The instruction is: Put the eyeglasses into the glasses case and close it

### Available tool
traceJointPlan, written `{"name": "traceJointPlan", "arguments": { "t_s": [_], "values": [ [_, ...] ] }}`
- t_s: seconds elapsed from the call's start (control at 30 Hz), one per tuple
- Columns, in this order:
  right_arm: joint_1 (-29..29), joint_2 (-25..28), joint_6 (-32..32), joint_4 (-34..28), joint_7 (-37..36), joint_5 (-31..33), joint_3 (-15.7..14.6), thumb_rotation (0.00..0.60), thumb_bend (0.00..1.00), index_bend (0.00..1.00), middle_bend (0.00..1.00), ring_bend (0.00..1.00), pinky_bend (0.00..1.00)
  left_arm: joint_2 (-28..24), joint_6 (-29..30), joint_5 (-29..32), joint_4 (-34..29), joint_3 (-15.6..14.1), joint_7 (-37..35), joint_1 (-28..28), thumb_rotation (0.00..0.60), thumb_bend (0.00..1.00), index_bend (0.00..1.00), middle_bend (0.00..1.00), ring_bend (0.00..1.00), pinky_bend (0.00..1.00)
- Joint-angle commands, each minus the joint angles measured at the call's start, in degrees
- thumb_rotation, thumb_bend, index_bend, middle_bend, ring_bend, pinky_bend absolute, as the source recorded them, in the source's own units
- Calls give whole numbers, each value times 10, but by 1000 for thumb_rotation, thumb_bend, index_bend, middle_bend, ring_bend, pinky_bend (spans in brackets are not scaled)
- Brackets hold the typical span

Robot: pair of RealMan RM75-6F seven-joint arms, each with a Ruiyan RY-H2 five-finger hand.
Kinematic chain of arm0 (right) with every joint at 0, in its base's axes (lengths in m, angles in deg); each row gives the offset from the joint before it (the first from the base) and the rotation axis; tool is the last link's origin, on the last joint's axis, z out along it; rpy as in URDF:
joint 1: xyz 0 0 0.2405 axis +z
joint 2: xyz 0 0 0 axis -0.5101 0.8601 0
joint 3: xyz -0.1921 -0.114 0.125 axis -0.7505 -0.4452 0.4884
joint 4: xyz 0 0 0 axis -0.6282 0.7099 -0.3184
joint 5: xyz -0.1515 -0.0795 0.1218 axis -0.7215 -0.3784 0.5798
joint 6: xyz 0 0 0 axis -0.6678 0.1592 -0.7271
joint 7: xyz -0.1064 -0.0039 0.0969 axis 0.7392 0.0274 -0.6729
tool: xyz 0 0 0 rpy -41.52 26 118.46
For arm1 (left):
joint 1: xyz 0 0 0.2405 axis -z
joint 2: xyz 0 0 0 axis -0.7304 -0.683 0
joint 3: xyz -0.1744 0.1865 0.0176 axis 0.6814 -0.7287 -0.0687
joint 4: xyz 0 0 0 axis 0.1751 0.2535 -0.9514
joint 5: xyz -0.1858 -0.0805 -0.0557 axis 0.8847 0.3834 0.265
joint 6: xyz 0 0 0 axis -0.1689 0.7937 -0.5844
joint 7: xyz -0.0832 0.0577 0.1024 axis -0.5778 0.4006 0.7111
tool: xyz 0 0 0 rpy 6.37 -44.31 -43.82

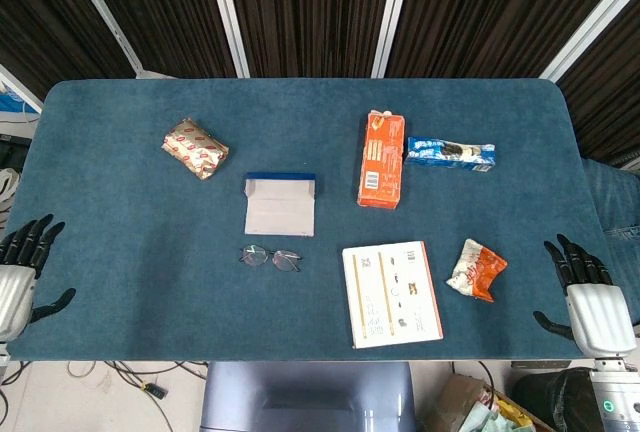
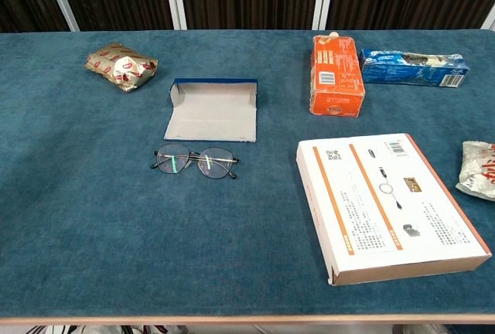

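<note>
The eyeglasses (image 1: 270,258) (image 2: 194,161) lie flat on the blue table, thin dark frame, lenses up. Just behind them sits the glasses case (image 1: 280,205) (image 2: 211,110), open, grey inside with a blue rim. My left hand (image 1: 20,276) hovers at the table's left front corner, fingers spread and holding nothing, far from the glasses. My right hand (image 1: 584,298) is at the right front corner, fingers also apart and empty. Neither hand shows in the chest view.
A gold snack pack (image 1: 195,148) lies back left. An orange carton (image 1: 381,172) and a blue biscuit pack (image 1: 451,152) lie back right. A white box (image 1: 392,293) and a red-white wrapper (image 1: 476,270) sit front right.
</note>
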Motion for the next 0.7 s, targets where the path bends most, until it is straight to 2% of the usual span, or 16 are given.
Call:
{"name": "traceJointPlan", "arguments": {
  "t_s": [0.03,0.13,0.3,0.43,0.6,0.7],
  "values": [
    [0,0,-1,0,-1,-1,0,600,199,61,27,104,161,-17,-59,-17,-40,-6,12,38,600,233,107,80,26,98],
    [0,1,0,-1,-3,-1,-1,600,199,61,27,104,161,-34,-141,12,-82,-1,23,78,600,260,123,83,26,98],
    [-1,2,1,-2,-6,1,0,600,200,61,27,104,161,-30,-259,120,-124,40,110,156,600,263,174,84,26,97],
    [-1,2,0,-3,-6,4,1,600,199,61,27,104,161,16,-294,217,-125,70,212,209,600,265,243,84,26,97],
    [-1,1,-1,-3,-4,5,2,600,199,61,27,104,161,87,-306,322,-109,88,313,270,600,268,278,85,26,97],
    [-1,1,-1,-3,-3,7,2,600,200,61,27,104,161,133,-297,371,-86,94,357,300,600,315,288,85,26,97]
  ]
}}
